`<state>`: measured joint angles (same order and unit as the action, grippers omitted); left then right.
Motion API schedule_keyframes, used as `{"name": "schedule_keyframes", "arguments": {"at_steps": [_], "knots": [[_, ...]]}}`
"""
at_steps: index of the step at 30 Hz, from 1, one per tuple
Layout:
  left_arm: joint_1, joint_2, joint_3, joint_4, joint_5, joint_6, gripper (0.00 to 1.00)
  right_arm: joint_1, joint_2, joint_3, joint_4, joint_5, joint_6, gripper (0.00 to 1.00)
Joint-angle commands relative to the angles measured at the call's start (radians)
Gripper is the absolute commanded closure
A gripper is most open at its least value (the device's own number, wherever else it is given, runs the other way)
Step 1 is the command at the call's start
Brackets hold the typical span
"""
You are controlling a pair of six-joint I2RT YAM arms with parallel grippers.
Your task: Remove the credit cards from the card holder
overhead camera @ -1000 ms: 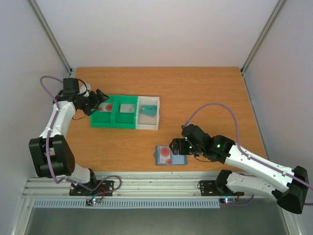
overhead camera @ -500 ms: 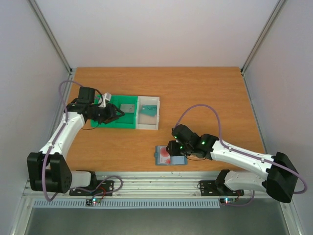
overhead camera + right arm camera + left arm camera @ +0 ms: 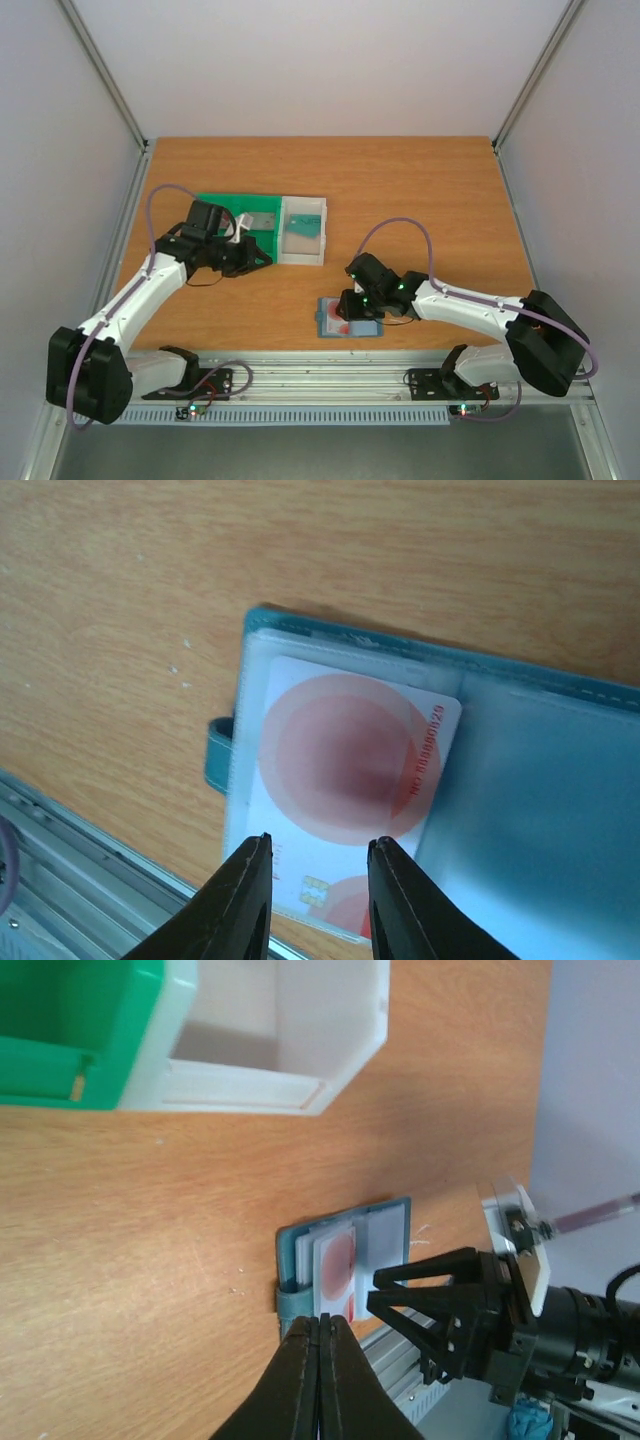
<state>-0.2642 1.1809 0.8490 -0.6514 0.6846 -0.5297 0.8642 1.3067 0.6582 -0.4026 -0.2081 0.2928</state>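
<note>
Wooden table (image 3: 420, 180), near edge: right gripper (image 3: 320, 842), jaws narrowly apart, sits over the top credit card (image 3: 350, 750) in the open card holder (image 3: 540, 770). Catching the plastic sleeve too would likely drag the holder; left gripper (image 3: 320, 1325), closed and empty, isn't pinning it.

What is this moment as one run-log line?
left gripper: shut, empty | right gripper: jaws apart over credit card | card holder: open, card inside

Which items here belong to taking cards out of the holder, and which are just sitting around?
Job: card holder; red-marked card in its slot; right pincer, open above that card; teal card lying in the white tray.
Sitting around: green tray; white tray; left pincer, shut, holding nothing.
</note>
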Motion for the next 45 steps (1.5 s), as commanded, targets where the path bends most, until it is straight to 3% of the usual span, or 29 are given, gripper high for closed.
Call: {"name": "schedule_keyframes", "arguments": {"at_steps": [1, 8, 17, 35, 45], "knots": [[-0.091, 0.014, -0.022, 0.156, -0.041, -0.094, 0.99, -0.035, 0.015, -0.044, 0.071, -0.075, -0.018, 0.72], [-0.295, 0.153, -0.026, 0.295, -0.119, -0.167, 1.0, -0.093, 0.046, -0.117, 0.178, -0.165, -0.003, 0.8], [-0.471, 0.402, -0.028, 0.49, -0.124, -0.224, 0.99, -0.121, 0.046, -0.169, 0.23, -0.173, 0.02, 0.81], [-0.505, 0.509, -0.152, 0.606, -0.176, -0.253, 0.99, -0.193, 0.058, -0.269, 0.435, -0.284, 0.063, 0.83], [-0.505, 0.514, -0.159, 0.575, -0.21, -0.226, 1.0, -0.22, 0.012, -0.317, 0.502, -0.313, 0.083, 0.99]]}}
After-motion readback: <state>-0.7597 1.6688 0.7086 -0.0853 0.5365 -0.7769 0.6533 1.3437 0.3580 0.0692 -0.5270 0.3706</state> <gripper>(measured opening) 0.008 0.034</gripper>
